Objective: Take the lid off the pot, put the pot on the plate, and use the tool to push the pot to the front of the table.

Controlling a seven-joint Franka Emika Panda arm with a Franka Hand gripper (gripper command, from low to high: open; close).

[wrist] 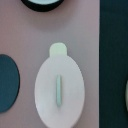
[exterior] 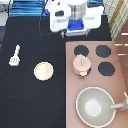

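Observation:
The pot (exterior: 81, 64) sits on the pinkish-brown stove counter, among the black burners, with the pale-pink lid (exterior: 81, 62) on top of it. The wrist view looks straight down on the lid (wrist: 58, 91), its ridge-like knob and one side tab of the pot (wrist: 58, 49). The gripper (exterior: 75, 26) hangs at the exterior view's top, above the far edge of the black table (exterior: 30, 105), well short of the pot. The cream-yellow plate (exterior: 43, 70) lies on the table left of the stove. The cream-white tool (exterior: 15, 56) lies further left.
A large grey-beige sink basin with a tap fills the stove counter's bottom right. Three black burners (exterior: 103, 51) surround the pot. The stove counter (exterior: 72, 85) rises at the table's right side.

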